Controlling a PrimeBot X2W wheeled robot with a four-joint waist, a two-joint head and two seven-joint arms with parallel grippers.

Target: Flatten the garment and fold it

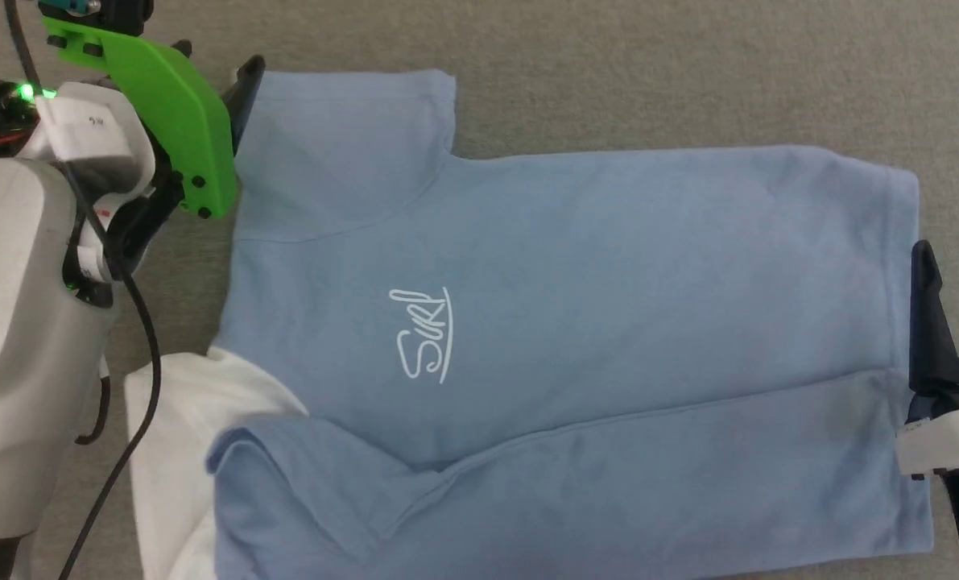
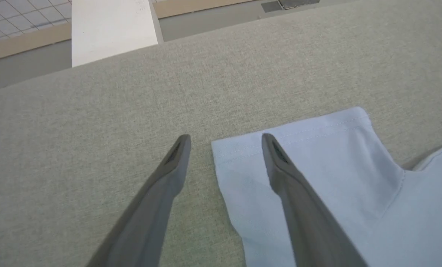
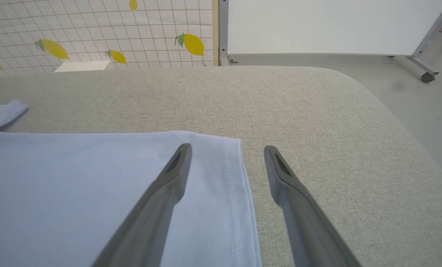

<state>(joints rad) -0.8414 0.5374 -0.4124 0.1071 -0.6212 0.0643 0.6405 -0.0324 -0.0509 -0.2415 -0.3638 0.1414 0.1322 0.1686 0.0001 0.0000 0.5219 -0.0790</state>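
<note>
At the far left of the head view, a pale arm shell is seen, with a bright green plastic bracket point(image 1: 173, 113) fixed to it and a thin black cable point(image 1: 137, 322) hung in a loop beside it. The left gripper point(image 2: 225, 136) is held spread. One dark tapered finger is set over the stitched corner of the upper sleeve point(image 2: 317, 155), the other over bare pad point(image 2: 94, 148). The cloth is not touched. The pad is covered in a coarse grey-green weave, and its corner is rounded.

A plain white hood point(image 1: 173, 419) is joined to the shirt point(image 1: 608, 282), which is laid sideways across the pad, collar end to the left. The shirt is a light blue, soft, matte knit. Its lower sleeve is rumpled and doubled over. White cursive lettering point(image 1: 424, 334) is printed on the chest. A long, slanting fold line is seen along the near part of the body.

At the right, the double-stitched hem point(image 3: 232, 185) is straddled by the parted right gripper point(image 3: 228, 147). One finger is placed over the shirt, one over the pad, and nothing is pinched.
</note>
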